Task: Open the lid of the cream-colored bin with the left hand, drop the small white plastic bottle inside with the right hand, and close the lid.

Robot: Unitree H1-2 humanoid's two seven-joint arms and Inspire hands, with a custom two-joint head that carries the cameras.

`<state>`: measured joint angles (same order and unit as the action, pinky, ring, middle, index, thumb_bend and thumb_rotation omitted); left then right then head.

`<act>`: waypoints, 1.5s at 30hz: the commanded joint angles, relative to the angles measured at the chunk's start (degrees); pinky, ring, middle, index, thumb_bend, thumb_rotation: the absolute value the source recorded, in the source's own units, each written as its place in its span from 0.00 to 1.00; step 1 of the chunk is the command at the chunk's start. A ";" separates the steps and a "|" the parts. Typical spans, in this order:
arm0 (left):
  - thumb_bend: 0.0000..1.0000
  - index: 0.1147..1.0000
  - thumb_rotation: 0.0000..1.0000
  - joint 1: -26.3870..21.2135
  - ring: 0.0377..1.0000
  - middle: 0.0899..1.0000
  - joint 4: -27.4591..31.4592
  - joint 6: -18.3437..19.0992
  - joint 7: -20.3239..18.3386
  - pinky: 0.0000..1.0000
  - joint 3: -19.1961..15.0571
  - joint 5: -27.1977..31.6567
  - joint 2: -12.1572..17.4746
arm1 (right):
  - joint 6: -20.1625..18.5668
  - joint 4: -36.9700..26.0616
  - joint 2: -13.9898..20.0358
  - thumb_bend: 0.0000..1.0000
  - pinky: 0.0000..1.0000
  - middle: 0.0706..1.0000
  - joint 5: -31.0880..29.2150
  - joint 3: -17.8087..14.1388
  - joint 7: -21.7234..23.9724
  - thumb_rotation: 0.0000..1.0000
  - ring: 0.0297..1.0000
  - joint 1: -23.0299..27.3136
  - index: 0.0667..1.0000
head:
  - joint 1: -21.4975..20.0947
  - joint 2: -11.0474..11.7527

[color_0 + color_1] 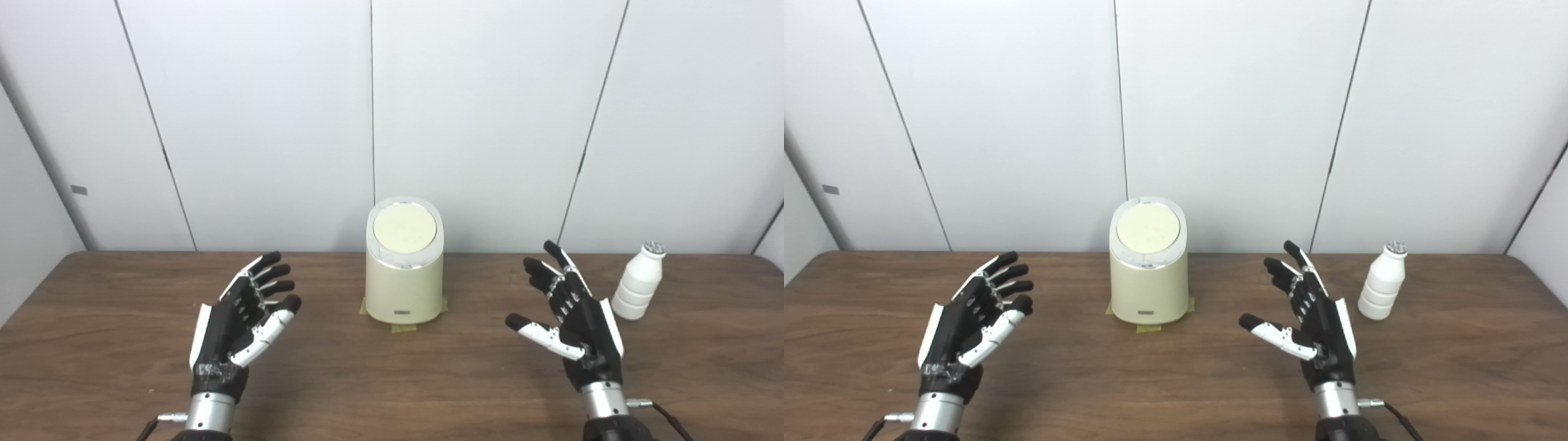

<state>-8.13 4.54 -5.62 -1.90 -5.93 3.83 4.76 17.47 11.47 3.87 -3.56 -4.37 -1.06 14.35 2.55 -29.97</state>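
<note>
Head cameras, side by side (same table (392,380)).

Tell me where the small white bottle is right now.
The small white plastic bottle stands upright on the table's far right side, just beyond the open right hand and well right of the cream-colored bin.

Bin (404,282) stands mid-table near the back edge, lid (405,228) shut, wall (490,122) close behind it (little room back there). Bare table (392,380) runs on both sides of the bin and all along the front. Left hand (242,321) is spread, holding nothing, well apart from the bin, with an unblocked gap between. Right hand (572,318), also spread, sits between bin and bottle (639,282); bottle is just beside its fingers, upright, with free room around it.
</note>
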 commanded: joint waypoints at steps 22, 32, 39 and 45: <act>0.69 0.81 0.31 -2.06 0.71 0.75 1.17 -1.56 0.10 0.56 0.12 -0.38 0.55 | -0.35 -3.40 0.55 0.86 0.77 0.87 2.85 -0.32 -1.64 0.27 0.84 2.03 0.77 | -0.19 -0.07; 0.81 0.92 0.50 -6.82 0.95 0.93 4.65 7.74 3.67 0.94 3.56 -12.76 -0.47 | 0.45 -1.31 1.28 0.87 0.69 0.88 2.16 -0.21 -0.65 0.30 0.80 2.72 0.80 | 0.67 0.54; 0.84 1.00 0.44 -20.08 1.00 1.00 -1.36 11.85 4.14 0.98 5.43 -15.20 -0.43 | 0.92 -0.73 1.53 0.88 0.68 0.88 1.88 -0.08 -0.20 0.31 0.79 2.72 0.80 | 1.04 0.82; 0.84 1.00 0.39 -28.25 1.00 1.00 -10.97 9.89 6.41 0.96 6.15 -16.22 -0.95 | 1.12 -1.07 1.61 0.86 0.67 0.88 1.99 0.02 -0.07 0.30 0.78 2.52 0.81 | 0.67 0.84</act>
<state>-33.79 -5.55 6.26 2.85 0.25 -11.42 3.89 16.14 11.98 4.87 -1.10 -4.12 -1.58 14.65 3.43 -29.00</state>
